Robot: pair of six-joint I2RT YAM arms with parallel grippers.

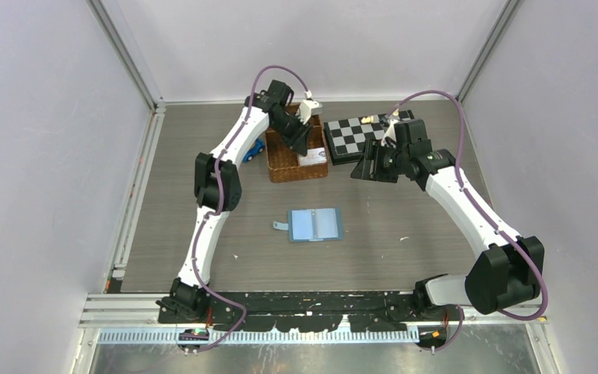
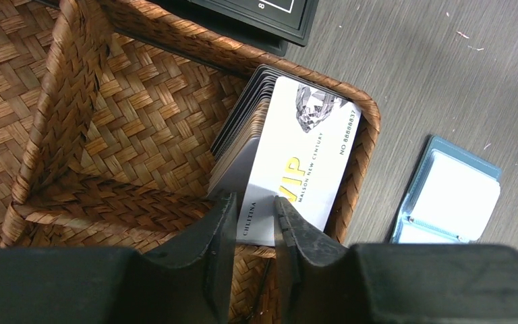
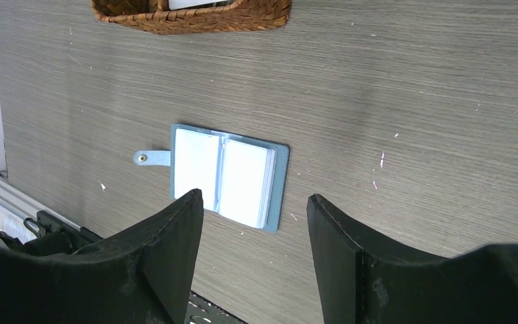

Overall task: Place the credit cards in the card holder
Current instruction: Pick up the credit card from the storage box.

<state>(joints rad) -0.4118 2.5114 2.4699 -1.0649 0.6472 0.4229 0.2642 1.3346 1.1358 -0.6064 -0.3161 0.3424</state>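
Note:
A stack of credit cards (image 2: 243,128) leans in the right compartment of a brown wicker basket (image 2: 108,121), fronted by a white card (image 2: 310,155) with gold "VIP" print. My left gripper (image 2: 253,202) reaches into the basket (image 1: 284,167); its jaws stand narrowly apart, straddling that card's lower corner, with a gap still showing. The teal card holder (image 1: 315,224) lies open and flat mid-table, pale pockets up, also seen as the card holder (image 3: 229,175) below my right gripper (image 3: 253,199). That gripper hovers open and empty.
A black-and-white chessboard (image 1: 358,136) lies right of the basket, beside the right gripper (image 1: 362,171). A small blue toy car (image 1: 255,149) sits left of the basket. The card holder's snap tab (image 3: 150,158) points left. Grey walls enclose the table.

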